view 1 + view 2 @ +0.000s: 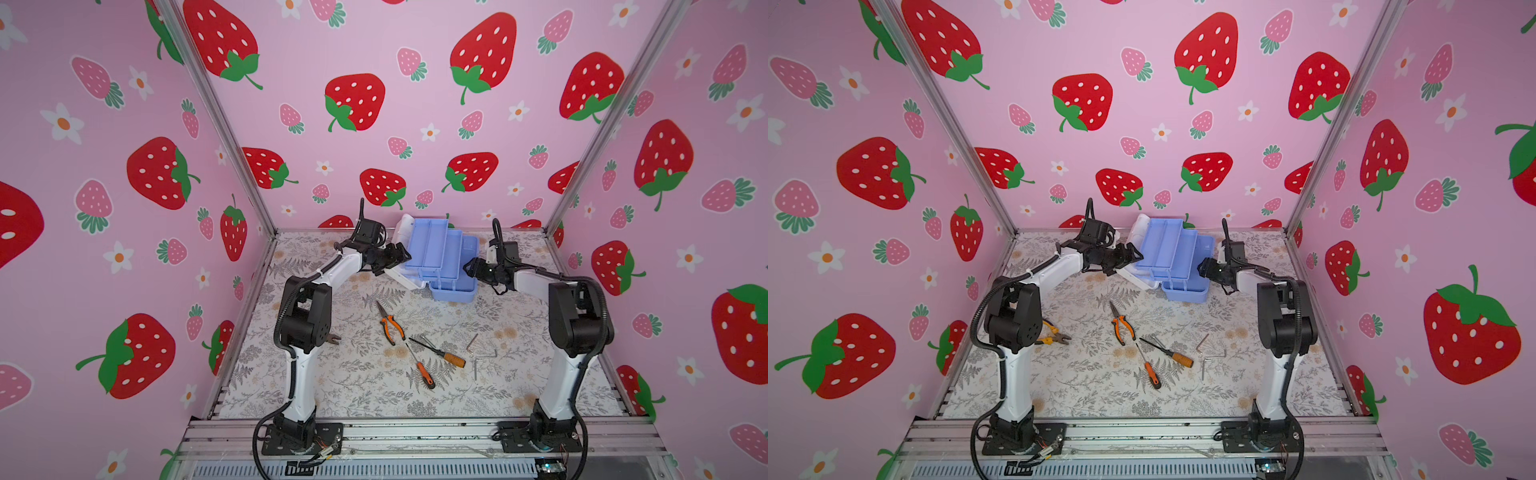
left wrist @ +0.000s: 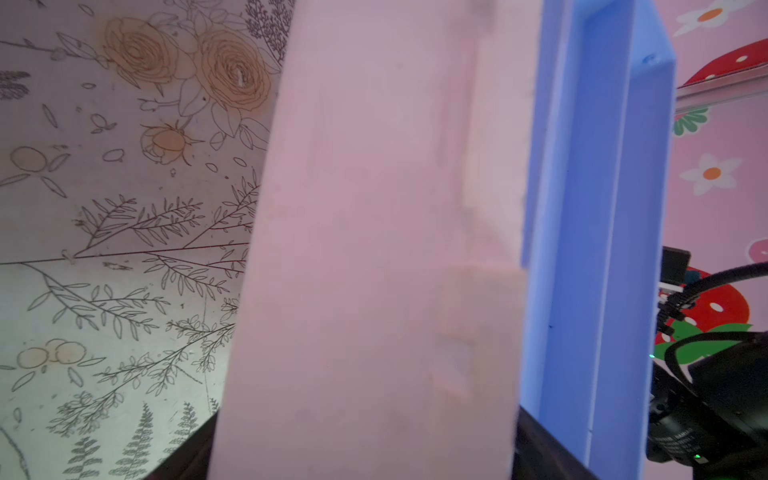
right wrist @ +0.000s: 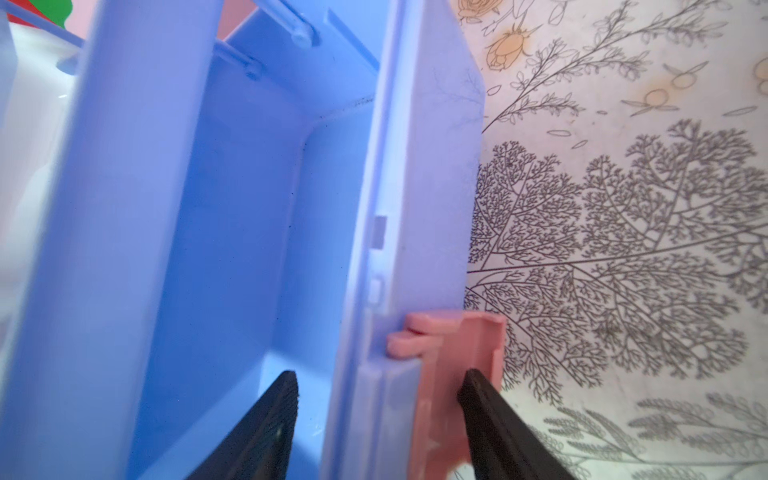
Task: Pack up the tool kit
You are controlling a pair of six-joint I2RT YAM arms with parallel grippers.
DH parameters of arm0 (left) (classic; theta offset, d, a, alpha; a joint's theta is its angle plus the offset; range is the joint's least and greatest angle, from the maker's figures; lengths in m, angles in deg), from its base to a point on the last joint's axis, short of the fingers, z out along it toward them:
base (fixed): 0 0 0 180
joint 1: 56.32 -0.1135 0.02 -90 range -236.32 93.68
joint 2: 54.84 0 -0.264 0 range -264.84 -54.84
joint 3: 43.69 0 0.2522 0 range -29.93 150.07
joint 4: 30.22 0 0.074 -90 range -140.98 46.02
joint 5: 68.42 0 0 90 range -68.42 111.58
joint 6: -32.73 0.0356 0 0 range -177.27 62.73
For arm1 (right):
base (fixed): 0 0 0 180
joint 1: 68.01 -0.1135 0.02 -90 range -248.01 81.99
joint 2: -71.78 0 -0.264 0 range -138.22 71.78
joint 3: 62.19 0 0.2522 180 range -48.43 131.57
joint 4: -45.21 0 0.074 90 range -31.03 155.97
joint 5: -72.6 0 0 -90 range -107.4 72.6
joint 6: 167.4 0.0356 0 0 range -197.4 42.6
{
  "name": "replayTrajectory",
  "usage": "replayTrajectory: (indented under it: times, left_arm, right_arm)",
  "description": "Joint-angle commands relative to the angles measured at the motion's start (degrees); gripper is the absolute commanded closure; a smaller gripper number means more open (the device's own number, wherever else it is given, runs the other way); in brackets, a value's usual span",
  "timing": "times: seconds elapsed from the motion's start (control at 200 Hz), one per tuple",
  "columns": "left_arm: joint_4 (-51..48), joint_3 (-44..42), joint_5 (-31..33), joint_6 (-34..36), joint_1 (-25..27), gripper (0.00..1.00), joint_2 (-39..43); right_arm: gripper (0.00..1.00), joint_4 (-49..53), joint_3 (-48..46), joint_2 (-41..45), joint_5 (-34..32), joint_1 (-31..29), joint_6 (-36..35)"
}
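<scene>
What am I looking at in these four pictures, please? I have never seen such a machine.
Two robot arms stand on a flowered table. Two pictures look down from above; the other two come from a camera on each wrist. The tool kit lies open at the back. Pliers, two screwdrivers and hex keys lie loose in front. The left pincer straddles the white lid; a grip I cannot confirm. The right pincer is open around the blue base wall and its pink latch.

Blue box [image 1: 451, 286] with a white lid [image 1: 409, 282]. Pink walls [image 1: 374, 41] with red strawberries. Grey leaves on the table [image 1: 353, 386].
</scene>
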Motion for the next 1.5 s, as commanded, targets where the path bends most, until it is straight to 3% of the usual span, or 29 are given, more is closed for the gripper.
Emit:
replayTrajectory:
  times: [0.0,0.595,0.955,1.28,1.496]
  left_arm:
    - [1.0,-3.6,0.6,-1.7,-0.3,0.09,-0.3]
    - [4.0,-16.4,3.0,-1.9,-4.4,0.05,7.1]
    - [2.1,-19.2,5.7,-0.6,-6.5,0.01,14.1]
    - [-2.7,-24.2,10.5,0.1,-6.3,0.01,30.0]
    - [-8.0,-29.3,16.7,1.5,-6.0,0.01,44.4]
  right_arm:
    - [0.35,2.6,1.1,-1.5,2.3,-0.4,-0.4]
    - [0.34,2.8,-0.5,-1.6,2.8,-0.2,-0.4]
    - [0.34,2.6,-1.4,-1.6,2.9,-0.2,-0.8]
    - [0.33,1.2,-3.0,0.1,2.8,-0.2,-0.7]
    - [0.32,1.4,-4.3,7.9,-3.1,-0.2,-1.2]
